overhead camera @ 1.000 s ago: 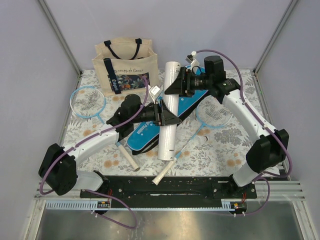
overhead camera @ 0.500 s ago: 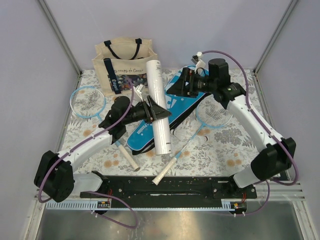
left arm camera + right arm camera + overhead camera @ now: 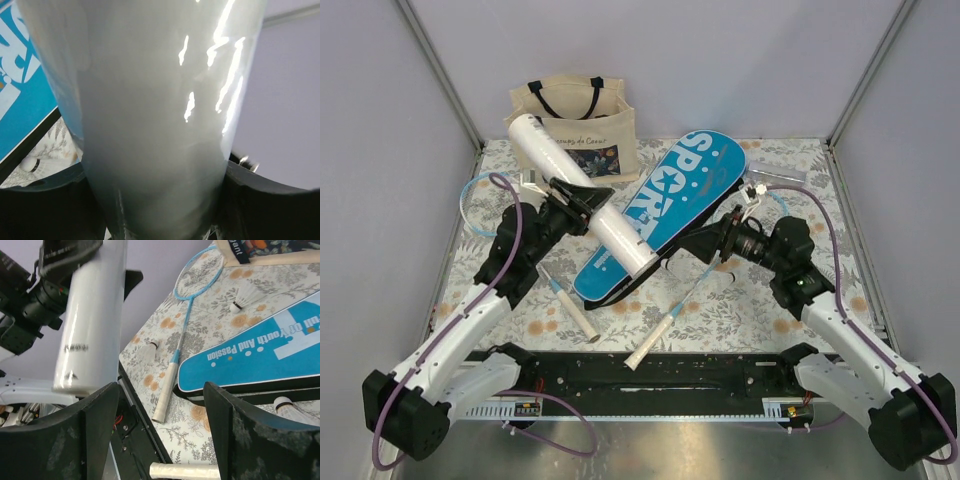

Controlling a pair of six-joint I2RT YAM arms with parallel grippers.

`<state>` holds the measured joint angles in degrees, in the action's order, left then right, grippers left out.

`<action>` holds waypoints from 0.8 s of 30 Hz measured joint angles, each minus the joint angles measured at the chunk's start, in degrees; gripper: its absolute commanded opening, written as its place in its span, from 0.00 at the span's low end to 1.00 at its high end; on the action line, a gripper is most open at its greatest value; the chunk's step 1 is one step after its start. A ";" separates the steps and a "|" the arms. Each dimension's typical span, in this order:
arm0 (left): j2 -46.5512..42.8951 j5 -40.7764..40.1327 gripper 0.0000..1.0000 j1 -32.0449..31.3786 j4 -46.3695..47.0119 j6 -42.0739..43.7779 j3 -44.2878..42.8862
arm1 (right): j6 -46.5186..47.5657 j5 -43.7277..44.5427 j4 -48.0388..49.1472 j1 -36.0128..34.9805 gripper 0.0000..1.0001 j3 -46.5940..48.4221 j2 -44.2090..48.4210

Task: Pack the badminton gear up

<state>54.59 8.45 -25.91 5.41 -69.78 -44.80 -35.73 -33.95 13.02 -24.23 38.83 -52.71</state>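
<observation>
Since prev frames the white cylindrical plastic tube [image 3: 618, 238] has swung from lying down the frame centre to a steep slant. Its top end is now at upper left in front of the beige canvas tote bag [image 3: 582, 128], and its low end is over the lower middle of the blue racket-shaped fabric case lettered SPORT [image 3: 682, 188]. R arm has backed off from the upper centre to mid-right. Step in hand, as I read it: holding the tube up so the R gripper can get at its low end. Both slim rackets w/ light-blue frames and white handles are not yet packed: one [image 3: 570, 308] at lower left of centre, the other [image 3: 665, 325] at lower centre, both on the floral-print table [image 3: 760, 310]. Next move prob. has the R gripper going to the tube's low end, w/ the L still holding it up; can't tell if the case is zipped. Pose: L arm reaches up-left, left gripper [image 3: 572, 200] pinching the tube mid-length, and the wrist cam shows it wedged between the jaws. R arm is low, pointing left toward centre, right gripper [image 3: 712, 243] spread w/ nothing in it.
</observation>
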 measured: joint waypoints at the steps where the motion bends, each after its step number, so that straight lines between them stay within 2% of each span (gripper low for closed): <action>1: -0.94 -1.42 0.63 0.00 -0.31 -1.11 0.15 | -0.22 0.07 2.36 -0.63 0.75 -2.19 0.74; 4: -3.28 -5.55 0.64 0.00 -1.14 -5.33 0.87 | -0.81 0.24 8.98 -2.86 0.72 -6.10 1.25; 9: -4.24 -9.31 0.63 0.00 -2.60 -10.32 2.29 | -2.73 0.87 18.78 -6.95 0.68 -7.08 -1.20; 16: -5.42 -13.86 0.63 -0.02 -6.16 -14.38 2.47 | -3.87 4.79 26.86 -14.95 0.58 -6.97 -7.56; 18: -5.88 -14.64 0.63 -0.11 -6.38 -14.97 2.78 | -4.13 6.43 27.87 -17.09 0.52 -6.43 -10.23; 24: -6.43 -17.88 0.60 -0.24 -9.51 -17.18 3.06 | -4.74 10.86 28.30 -19.76 0.21 -5.09 -13.70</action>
<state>48.16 -9.43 -26.15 -4.10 -86.96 -41.74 -40.47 -23.09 41.32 -43.99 33.74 -66.41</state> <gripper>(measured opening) 0.672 0.340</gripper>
